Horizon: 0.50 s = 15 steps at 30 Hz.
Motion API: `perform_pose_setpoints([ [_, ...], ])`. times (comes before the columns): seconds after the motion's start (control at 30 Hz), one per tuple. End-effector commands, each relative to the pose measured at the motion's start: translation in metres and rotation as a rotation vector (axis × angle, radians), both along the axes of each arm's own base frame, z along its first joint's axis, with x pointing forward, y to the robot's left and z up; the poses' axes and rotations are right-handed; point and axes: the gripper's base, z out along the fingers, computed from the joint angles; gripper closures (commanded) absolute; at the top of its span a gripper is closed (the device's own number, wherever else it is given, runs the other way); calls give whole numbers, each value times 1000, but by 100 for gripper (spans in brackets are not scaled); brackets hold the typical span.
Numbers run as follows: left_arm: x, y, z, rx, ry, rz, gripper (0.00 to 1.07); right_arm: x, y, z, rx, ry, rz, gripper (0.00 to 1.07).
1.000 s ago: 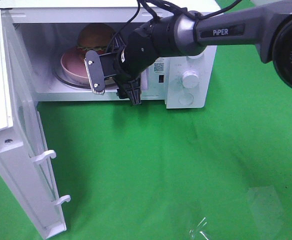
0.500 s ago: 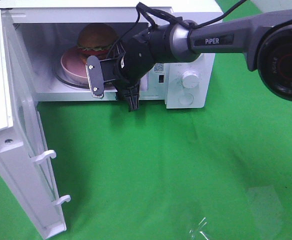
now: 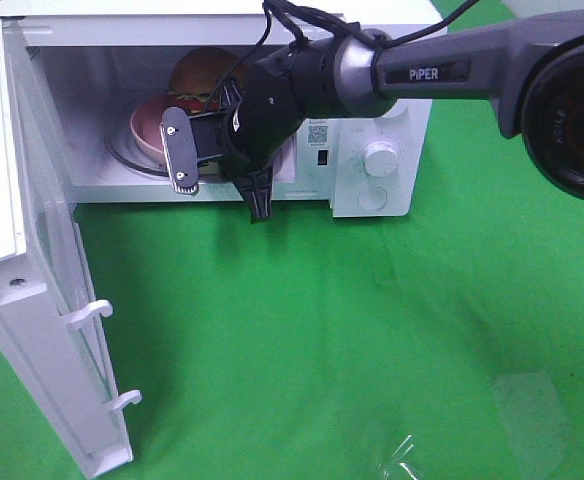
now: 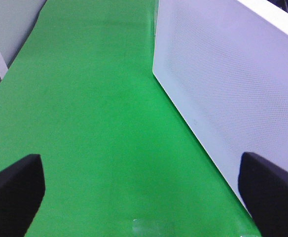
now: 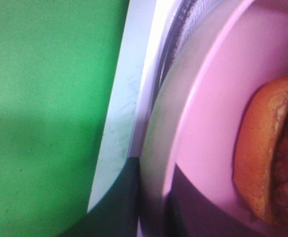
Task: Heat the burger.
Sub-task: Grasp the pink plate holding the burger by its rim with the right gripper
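The burger (image 3: 202, 72), with a golden-brown bun, stands on a round pink plate (image 3: 147, 125) on the glass turntable inside the open white microwave (image 3: 372, 110). My right gripper (image 3: 217, 180) is at the oven's mouth, right in front of the plate. Its jaws stand apart, one finger (image 3: 177, 152) against the plate's front rim and the other lower, outside the opening. The right wrist view shows the plate rim (image 5: 208, 113), the bun's edge (image 5: 262, 148) and one dark finger (image 5: 124, 207) up close. My left gripper (image 4: 144, 197) is open and empty over the green cloth.
The microwave door (image 3: 32, 300) hangs wide open at the left, with its latch hooks (image 3: 92, 312) pointing out. The control knob (image 3: 379, 157) sits right of the cavity. The oven's white side (image 4: 223, 89) is close to my left gripper. A clear plastic scrap (image 3: 517, 410) lies at the front right.
My right gripper has shifted a little to the left at the oven's mouth. The plate and burger have shifted slightly to the right inside. The left arm has not visibly moved.
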Motion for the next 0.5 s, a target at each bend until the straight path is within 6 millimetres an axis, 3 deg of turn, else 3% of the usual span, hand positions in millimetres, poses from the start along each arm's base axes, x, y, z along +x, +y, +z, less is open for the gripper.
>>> perform_pose_setpoints([
  [0.03,-2,0,0,-2,-23,4,7,-4,4,10,6,-1,5,107],
  [0.3,-2,0,0,-4,-23,5,7,-13,9,15,-46,9,47,107],
  [0.5,-2,0,0,-3,-23,4,7,-18,8,38,-62,-34,90,107],
])
